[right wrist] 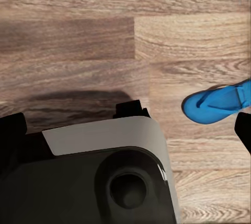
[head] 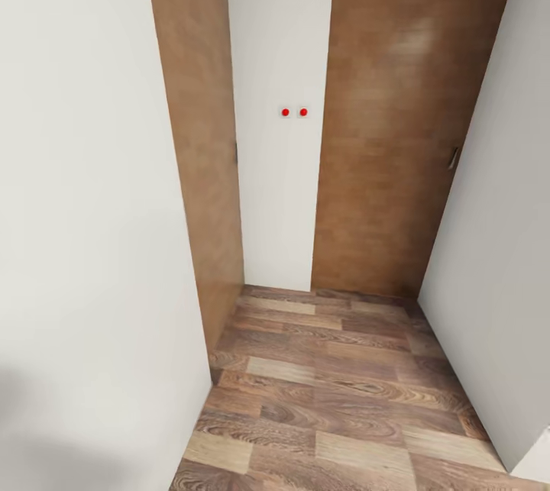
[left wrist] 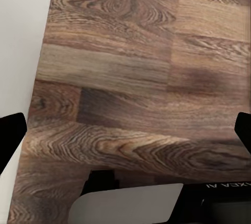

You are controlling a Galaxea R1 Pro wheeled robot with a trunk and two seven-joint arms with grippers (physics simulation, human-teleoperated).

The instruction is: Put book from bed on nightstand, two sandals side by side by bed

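The robot stands in a narrow passage, facing a dead end: white walls (head: 92,208) close in on both sides, a white strip of wall with two red dots (head: 294,112) lies straight ahead, and wooden doors (head: 382,140) flank that strip, the right one with a small handle at its edge. The plank floor (head: 336,399) runs up to them. By these views the task looks barely begun: no bed, nightstand or book is in sight here, so the book move and the pairing of the sandals both seem left to do. One blue sandal (right wrist: 222,101) lies flat on the floor in the right wrist view, just beside the robot's grey base (right wrist: 104,172), apart from it and not held. The right hand (right wrist: 125,130) hangs over the floor with its dark fingertips (right wrist: 11,130) far apart at the frame edges, spread wide with nothing between them. The left hand (left wrist: 125,130) is likewise wide open and empty above bare planks, next to a wall. The close walls leave little turning room, and the base could run over the sandal
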